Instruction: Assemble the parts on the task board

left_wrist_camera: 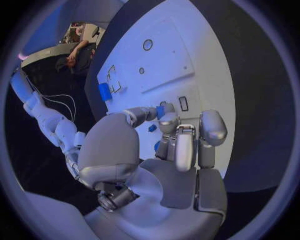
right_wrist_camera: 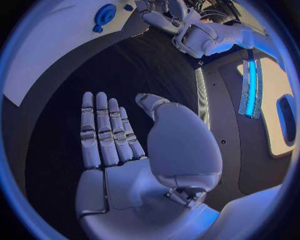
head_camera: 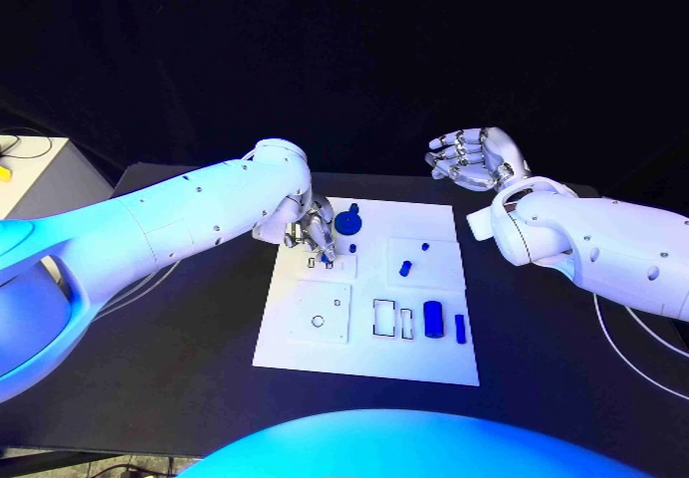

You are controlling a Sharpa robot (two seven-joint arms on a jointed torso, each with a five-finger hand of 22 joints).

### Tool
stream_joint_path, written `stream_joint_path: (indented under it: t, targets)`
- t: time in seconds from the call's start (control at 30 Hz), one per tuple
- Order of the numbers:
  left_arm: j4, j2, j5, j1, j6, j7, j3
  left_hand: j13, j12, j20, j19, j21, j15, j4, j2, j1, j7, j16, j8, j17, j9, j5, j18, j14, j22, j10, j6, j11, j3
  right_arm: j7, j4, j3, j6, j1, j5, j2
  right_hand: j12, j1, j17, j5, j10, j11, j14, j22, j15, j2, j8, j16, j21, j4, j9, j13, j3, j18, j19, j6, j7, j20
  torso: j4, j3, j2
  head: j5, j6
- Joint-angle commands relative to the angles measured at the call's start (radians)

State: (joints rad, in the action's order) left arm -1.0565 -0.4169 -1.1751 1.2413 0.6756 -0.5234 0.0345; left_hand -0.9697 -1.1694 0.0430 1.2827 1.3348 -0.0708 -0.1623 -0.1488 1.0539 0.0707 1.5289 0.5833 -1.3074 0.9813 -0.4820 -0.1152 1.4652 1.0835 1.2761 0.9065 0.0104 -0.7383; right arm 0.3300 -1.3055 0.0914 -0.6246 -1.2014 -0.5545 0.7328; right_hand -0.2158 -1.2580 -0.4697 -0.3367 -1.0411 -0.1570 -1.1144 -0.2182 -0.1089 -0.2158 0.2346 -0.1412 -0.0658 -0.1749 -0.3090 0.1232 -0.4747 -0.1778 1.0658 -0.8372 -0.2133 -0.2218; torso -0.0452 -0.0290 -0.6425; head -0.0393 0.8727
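Observation:
The white task board [head_camera: 366,344] lies mid-table. My left hand [head_camera: 308,231] hovers low over its far left corner and pinches a small blue part [left_wrist_camera: 161,110] between thumb and a fingertip [left_wrist_camera: 169,120], close to a small slot [left_wrist_camera: 183,103]. A round blue part [head_camera: 349,220] stands just beside this hand, also visible as the round blue part [right_wrist_camera: 104,14] in the right wrist view. A short blue peg [head_camera: 406,267], a blue block [head_camera: 432,319] and a blue bar [head_camera: 460,329] lie on the board's right half. My right hand [head_camera: 475,158] is raised beyond the board's far right corner, palm [right_wrist_camera: 181,145] bare, holding nothing.
Empty rectangular recesses [head_camera: 385,317] and a ring-shaped recess [head_camera: 318,322] mark the board's near half. A pale box [head_camera: 29,174] stands at the table's far left. Thin cables [head_camera: 632,334] run along the right side under my right arm.

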Motion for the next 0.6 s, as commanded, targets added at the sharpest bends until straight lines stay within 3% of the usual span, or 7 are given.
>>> stream_joint_path:
  t: [0.03, 0.6]
  targets:
    - [0.0, 0.0, 0.004, 0.0, 0.026, -0.002, 0.0, 0.0, -0.006, 0.0, 0.009, 0.004, 0.001, 0.186, 0.012, 0.0, -0.008, 0.005, 0.003, -0.209, 0.001, -0.004, 0.014, 0.088, 0.0, 0.005, 0.015, 0.002, -0.181, 0.011, 0.0, 0.0, 0.008, 0.0, 0.002, 0.0, 0.006, 0.009, 0.002, -0.008, 0.003, -0.009, 0.001, 0.003, -0.003, 0.0, -0.006, 0.005, 0.002, 0.008, 0.002, -0.003, -0.001, -0.005, -0.007, 0.009, -0.021, 0.002, -0.0001, 0.0003, 0.0, 0.0, 0.0]
    - [-0.01, -0.004, 0.011, -0.002, 0.031, -0.002, -0.001, 0.0, -0.006, 0.0, 0.009, 0.004, 0.001, 0.186, 0.012, 0.0, -0.008, 0.005, 0.003, -0.209, 0.001, -0.004, 0.014, 0.088, 0.0, 0.005, 0.015, 0.002, -0.181, 0.009, 0.0, 0.0, 0.013, 0.001, 0.003, 0.0, 0.006, 0.009, 0.003, -0.009, 0.003, -0.009, 0.001, 0.005, -0.003, 0.0, -0.007, 0.006, 0.002, 0.008, 0.002, -0.004, -0.001, -0.005, -0.008, 0.01, -0.021, 0.001, -0.0002, 0.0001, -0.001, 0.0, 0.0]
